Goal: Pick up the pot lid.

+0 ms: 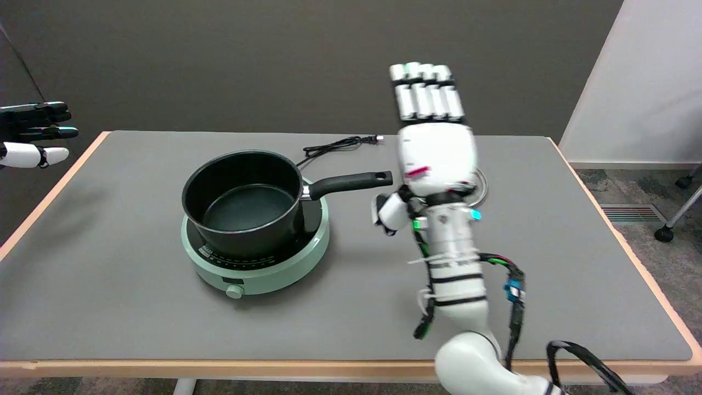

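Observation:
My right hand point(434, 145) hovers over the right half of the table, its back up and its fingers stretched straight toward the far edge, with nothing in it. Only a thin metal arc of the pot lid point(484, 188) shows, just to the right of the wrist; the hand and forearm hide the rest of the lid. Whether the hand touches the lid cannot be told. The black pot point(244, 200) stands open, without a lid, on the pale green cooker point(263, 269) left of centre, with its handle point(351, 184) pointing toward the hand.
A black power cord point(335, 145) lies behind the pot near the far edge. The idle left hand point(33, 134) hangs in the air at the upper left. The grey table point(137, 329) has a wooden rim at the front and sides.

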Robot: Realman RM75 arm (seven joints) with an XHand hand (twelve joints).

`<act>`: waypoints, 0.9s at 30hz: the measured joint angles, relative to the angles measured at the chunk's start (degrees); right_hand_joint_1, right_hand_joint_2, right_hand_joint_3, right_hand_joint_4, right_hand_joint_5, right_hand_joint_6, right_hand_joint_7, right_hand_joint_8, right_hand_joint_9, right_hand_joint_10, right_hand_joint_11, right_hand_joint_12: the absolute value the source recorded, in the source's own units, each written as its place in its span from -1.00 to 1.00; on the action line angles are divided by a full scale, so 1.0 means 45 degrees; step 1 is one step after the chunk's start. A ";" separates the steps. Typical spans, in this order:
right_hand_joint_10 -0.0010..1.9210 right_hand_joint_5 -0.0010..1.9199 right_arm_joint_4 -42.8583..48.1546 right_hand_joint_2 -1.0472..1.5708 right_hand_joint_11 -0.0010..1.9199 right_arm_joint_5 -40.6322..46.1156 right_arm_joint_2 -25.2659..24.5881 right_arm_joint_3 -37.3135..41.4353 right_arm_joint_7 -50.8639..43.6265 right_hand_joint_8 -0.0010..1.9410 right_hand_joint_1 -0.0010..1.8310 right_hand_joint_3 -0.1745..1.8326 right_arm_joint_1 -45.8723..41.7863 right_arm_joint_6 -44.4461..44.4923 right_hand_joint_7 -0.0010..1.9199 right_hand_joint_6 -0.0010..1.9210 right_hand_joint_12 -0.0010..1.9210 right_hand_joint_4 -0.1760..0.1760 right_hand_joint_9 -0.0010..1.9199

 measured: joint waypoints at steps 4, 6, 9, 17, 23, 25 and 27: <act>-0.80 -0.80 0.0294 -0.32 -0.80 0.0096 0.0609 -0.0004 0.0253 -0.80 0.17 1.00 -0.0609 0.1856 -0.80 -0.80 -0.80 -1.00 -0.80; -0.76 -0.76 0.0324 -0.29 -0.76 0.0265 0.0948 0.0043 0.0609 -0.76 0.16 1.00 -0.0915 0.2898 -0.76 -0.76 -0.76 -1.00 -0.76; -0.62 -0.62 0.0229 -0.20 -0.62 0.0622 0.1395 0.0145 0.1351 -0.63 0.12 0.93 -0.1285 0.4158 -0.62 -0.62 -0.62 -1.00 -0.62; -0.36 -0.36 -0.0743 0.18 -0.36 0.2378 0.2436 0.0642 0.5156 -0.36 -0.04 0.27 -0.1980 0.6383 -0.36 -0.36 -0.36 -1.00 -0.36; -0.39 -0.39 -0.1981 0.22 -0.39 0.3725 0.3031 0.1472 0.9671 -0.40 -0.03 0.21 -0.2165 0.6810 -0.39 -0.39 -0.39 -1.00 -0.39; -0.40 -0.40 -0.2393 0.22 -0.40 0.3966 0.3181 0.1913 1.1065 -0.41 -0.03 0.21 -0.2168 0.6781 -0.40 -0.40 -0.40 -1.00 -0.40; -0.44 -0.44 -0.2732 0.21 -0.44 0.4045 0.3299 0.2396 1.2251 -0.44 -0.04 0.22 -0.2156 0.6634 -0.44 -0.44 -0.44 -1.00 -0.44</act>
